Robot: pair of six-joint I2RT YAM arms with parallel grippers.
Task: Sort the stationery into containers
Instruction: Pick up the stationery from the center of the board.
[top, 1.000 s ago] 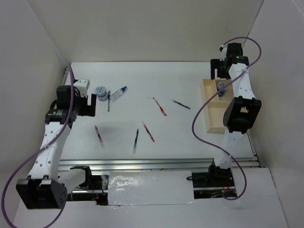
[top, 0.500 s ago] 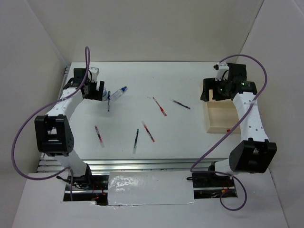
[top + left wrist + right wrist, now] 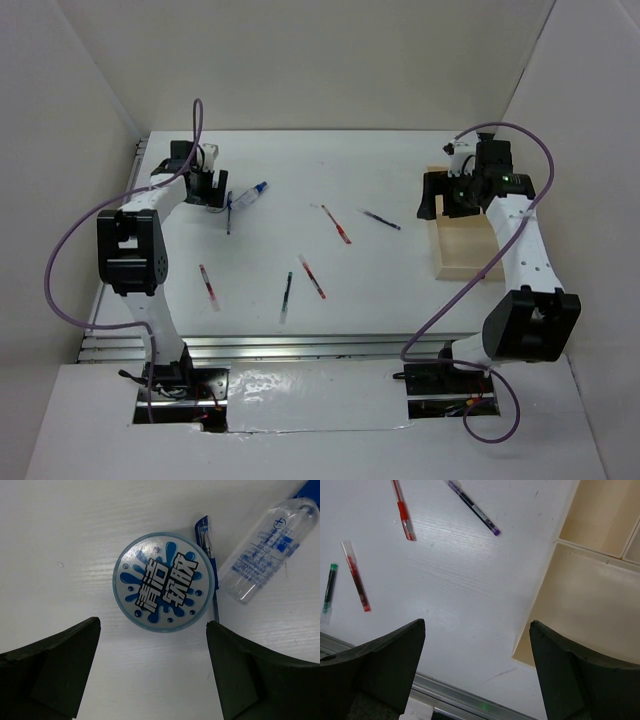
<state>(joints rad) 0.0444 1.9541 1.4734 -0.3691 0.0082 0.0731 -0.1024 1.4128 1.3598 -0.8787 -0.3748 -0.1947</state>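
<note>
A round blue-and-white tub stands on the white table, just ahead of my left gripper (image 3: 152, 630), whose jaws stand open and wide on either side of it, holding nothing. A blue pen (image 3: 209, 565) and a clear bottle (image 3: 267, 550) lie right beside the tub. From the top, the left gripper (image 3: 210, 187) covers the tub at the far left, next to the bottle (image 3: 250, 193). My right gripper (image 3: 447, 200) hangs open and empty at the beige tray's (image 3: 465, 250) left edge. Its wrist view shows the tray (image 3: 585, 605) with dividers.
Loose pens lie across the middle: a red pen (image 3: 338, 225), a purple pen (image 3: 382, 219), another red pen (image 3: 312, 277), a green-capped pen (image 3: 286, 292) and a red pen (image 3: 208, 285) at left. A dark pen (image 3: 229, 215) lies near the bottle. A metal rail (image 3: 300, 345) borders the near edge.
My left arm has stretched out to the far left and settled over the tub. My right gripper has come off the tray's far end to its left edge. Both stay open.
</note>
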